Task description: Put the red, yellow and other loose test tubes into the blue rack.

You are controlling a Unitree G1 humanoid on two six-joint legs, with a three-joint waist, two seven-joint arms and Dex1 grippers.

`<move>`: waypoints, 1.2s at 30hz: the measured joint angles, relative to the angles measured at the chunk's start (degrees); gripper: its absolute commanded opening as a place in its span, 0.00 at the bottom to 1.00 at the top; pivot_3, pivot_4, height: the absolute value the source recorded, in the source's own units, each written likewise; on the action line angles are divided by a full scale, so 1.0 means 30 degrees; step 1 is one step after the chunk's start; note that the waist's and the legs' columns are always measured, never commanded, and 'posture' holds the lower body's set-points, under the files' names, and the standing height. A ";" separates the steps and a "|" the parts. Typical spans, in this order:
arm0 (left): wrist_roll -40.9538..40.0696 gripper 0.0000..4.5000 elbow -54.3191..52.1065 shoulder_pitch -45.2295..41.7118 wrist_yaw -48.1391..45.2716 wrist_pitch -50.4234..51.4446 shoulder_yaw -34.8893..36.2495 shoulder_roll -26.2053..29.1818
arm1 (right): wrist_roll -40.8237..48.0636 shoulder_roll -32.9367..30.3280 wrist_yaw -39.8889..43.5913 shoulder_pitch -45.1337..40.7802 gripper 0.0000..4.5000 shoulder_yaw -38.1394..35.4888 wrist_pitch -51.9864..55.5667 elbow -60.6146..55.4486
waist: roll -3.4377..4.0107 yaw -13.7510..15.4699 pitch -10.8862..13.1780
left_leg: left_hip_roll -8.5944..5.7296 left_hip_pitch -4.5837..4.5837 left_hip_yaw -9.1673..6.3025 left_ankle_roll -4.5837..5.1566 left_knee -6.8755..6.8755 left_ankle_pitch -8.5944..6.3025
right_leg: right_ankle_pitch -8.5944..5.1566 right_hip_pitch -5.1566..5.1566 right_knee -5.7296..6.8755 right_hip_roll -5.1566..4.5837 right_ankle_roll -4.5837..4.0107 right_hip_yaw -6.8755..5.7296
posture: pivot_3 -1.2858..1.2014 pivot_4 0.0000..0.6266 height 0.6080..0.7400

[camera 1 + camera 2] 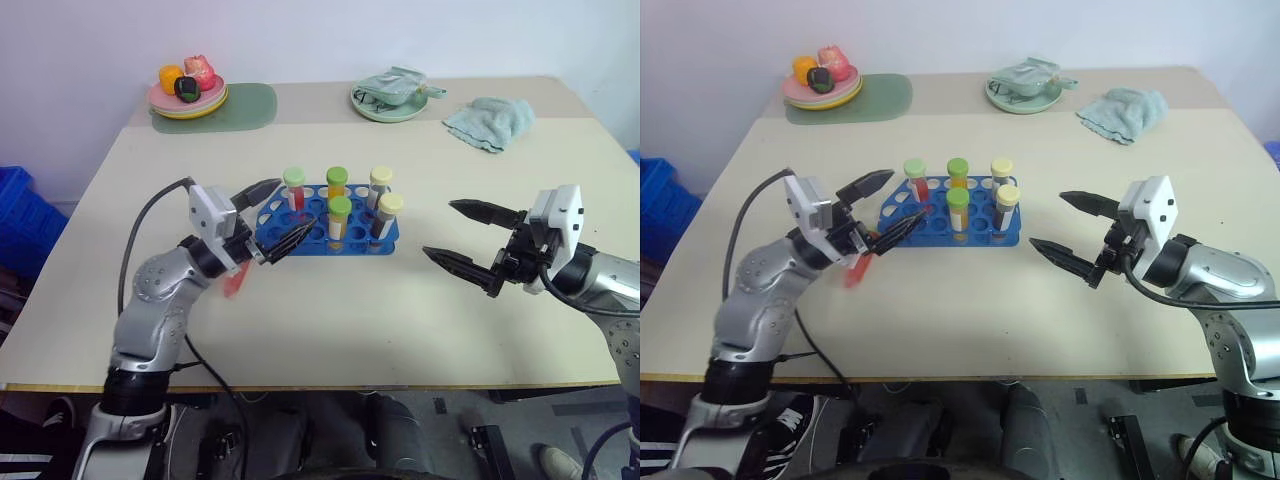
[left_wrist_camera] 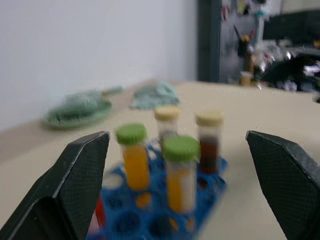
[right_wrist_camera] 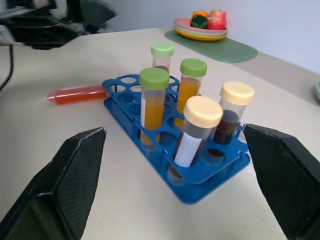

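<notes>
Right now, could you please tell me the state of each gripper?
Left gripper: open, holding nothing.
Right gripper: open, holding nothing.

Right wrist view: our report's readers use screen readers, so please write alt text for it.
A blue rack on a beige table holds five capped test tubes upright, framed by the open right gripper. A red tube lies loose on the table beside the rack.
</notes>
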 measured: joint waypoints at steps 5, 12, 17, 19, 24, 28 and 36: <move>-0.2772 0.99 -0.2444 0.0985 0.2083 0.5653 0.2868 0.3509 | -0.0348 0.0000 0.0360 -0.0063 1.00 0.0124 -0.0386 0.0491 | 0.0000 0.0053 0.0001 | 0.0010 0.0002 -0.0002 -0.0002 -0.0005 0.0000 | -0.0001 0.0002 0.0003 0.0015 -0.0002 0.0001 | 0.52 0.24 1.00; -0.5659 0.99 -0.2394 -0.1346 0.6275 1.1670 0.6006 0.5600 | -0.0418 0.0067 0.0708 -0.0179 1.00 0.0198 -0.0628 0.0677 | 0.0000 -0.0007 0.0002 | 0.0005 0.0009 0.0002 -0.0005 -0.0011 -0.0002 | -0.0001 -0.0004 0.0007 0.0012 -0.0002 0.0002 | 0.52 0.24 1.00; -0.8178 0.99 -0.3029 -0.2495 1.0171 1.7294 0.6139 0.5803 | -0.0517 0.0208 0.0721 -0.0549 1.00 0.0553 -0.0673 0.0679 | -0.0003 -0.0016 0.0003 | 0.0003 0.0005 0.0000 -0.0005 -0.0009 -0.0002 | -0.0001 -0.0012 0.0014 0.0012 -0.0002 0.0007 | 0.52 0.24 1.00; -0.8308 0.99 -0.3413 -0.2635 1.1251 1.9445 0.6087 0.6254 | -0.0521 0.0208 0.0724 -0.0598 1.00 0.0543 -0.0683 0.0683 | -0.0003 -0.0026 0.0003 | 0.0004 0.0006 0.0003 -0.0007 -0.0022 -0.0002 | -0.0001 -0.0022 0.0016 0.0015 -0.0002 0.0009 | 0.52 0.24 1.00; -1.0234 0.99 -0.0857 -0.4156 1.3465 2.4042 0.6659 0.5582 | -0.0520 0.0206 0.0741 -0.0637 1.00 0.0540 -0.0684 0.0692 | -0.0005 -0.0007 0.0004 | -0.0002 0.0009 0.0002 -0.0008 -0.0016 -0.0002 | -0.0001 -0.0018 0.0022 0.0015 -0.0002 0.0012 | 0.52 0.24 1.00; -1.1518 0.99 0.1221 -0.5652 1.5120 2.4076 0.4683 0.6779 | -0.0531 0.0209 0.0744 -0.0617 1.00 0.0551 -0.0692 0.0678 | -0.0010 0.0031 0.0007 | -0.0002 0.0005 -0.0001 -0.0012 -0.0019 -0.0003 | -0.0001 -0.0024 0.0021 0.0014 -0.0003 0.0013 | 0.52 0.24 1.00; -1.5507 0.99 0.7133 -0.9204 1.6640 2.4075 0.0216 0.8526 | -0.0570 0.0321 0.0696 -0.0700 1.00 0.0683 -0.0747 0.0687 | -0.0007 -0.0043 0.0006 | -0.0008 0.0009 0.0005 -0.0013 -0.0023 -0.0002 | -0.0001 -0.0044 0.0041 0.0011 -0.0002 0.0020 | 0.52 0.24 1.00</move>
